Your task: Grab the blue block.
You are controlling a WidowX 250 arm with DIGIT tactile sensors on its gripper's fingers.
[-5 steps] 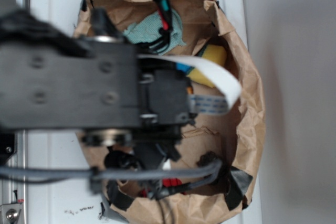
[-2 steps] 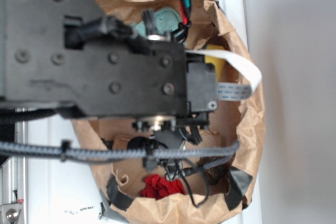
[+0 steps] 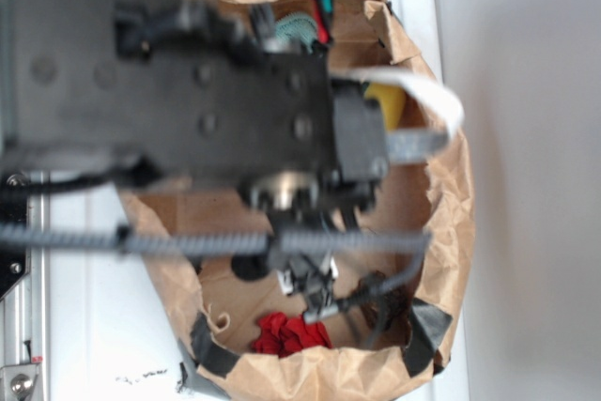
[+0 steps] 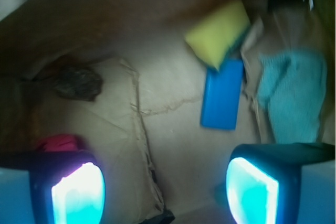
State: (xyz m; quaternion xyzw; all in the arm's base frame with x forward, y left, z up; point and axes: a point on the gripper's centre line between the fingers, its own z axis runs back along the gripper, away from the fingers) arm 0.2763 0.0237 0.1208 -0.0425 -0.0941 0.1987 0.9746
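Both pads of the claw (image 4: 165,190) stand spread and empty above the bag floor (presumably lining up), while the blue block (image 4: 222,94) lies flat ahead, touching the yellow sponge (image 4: 217,32).

One blue block (image 4: 222,95); one yellow sponge (image 4: 217,33); one teal cloth (image 4: 292,94); one red rag (image 3: 292,333).

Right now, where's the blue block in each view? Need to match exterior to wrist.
Exterior: the blue block is not visible; the arm covers the middle of the paper bag.
Wrist: blue block lies flat right of centre, ahead of the open gripper, its far end at the yellow sponge, teal cloth on its right.
Shared landmark: the yellow sponge, upper right in both views.
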